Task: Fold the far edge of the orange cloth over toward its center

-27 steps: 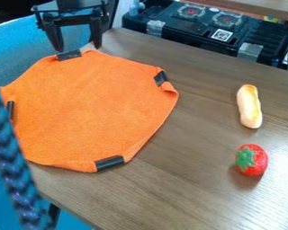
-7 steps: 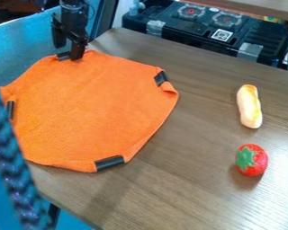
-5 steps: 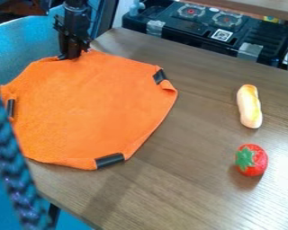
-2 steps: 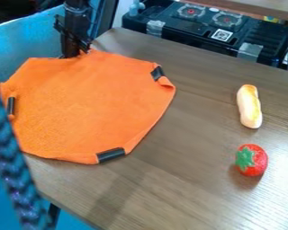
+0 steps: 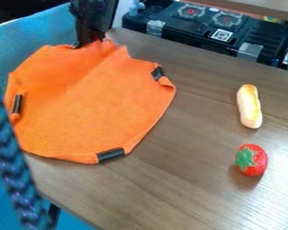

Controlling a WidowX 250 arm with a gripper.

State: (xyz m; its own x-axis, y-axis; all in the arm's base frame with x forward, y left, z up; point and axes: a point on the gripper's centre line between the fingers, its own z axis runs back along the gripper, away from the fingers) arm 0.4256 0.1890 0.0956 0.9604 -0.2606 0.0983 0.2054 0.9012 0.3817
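Note:
The black gripper [image 5: 91,41] hangs at the upper left, shut on the top edge of the orange cloth [image 5: 101,105]. Where it is gripped, the cloth rises in folds above the table's far left edge. The rest of the cloth lies spread on the table, with black clips or tape at its left, right and bottom edges. At the right lies a cream and yellow bread-like toy [image 5: 249,106]. Below that sits a red toy strawberry [image 5: 251,160] with a green top.
The brown wooden table [image 5: 188,179] fills most of the view. Behind it stands a black case [image 5: 200,27] with two burner-like discs. A dark braided cord [image 5: 13,166] runs down the left side in front. Blue material [image 5: 20,47] shows beyond the table's left edge.
The gripper came down to the cloth's top edge, took hold of it, and has since moved up and slightly right. The cloth's upper part is raised, and its left edge has shifted right.

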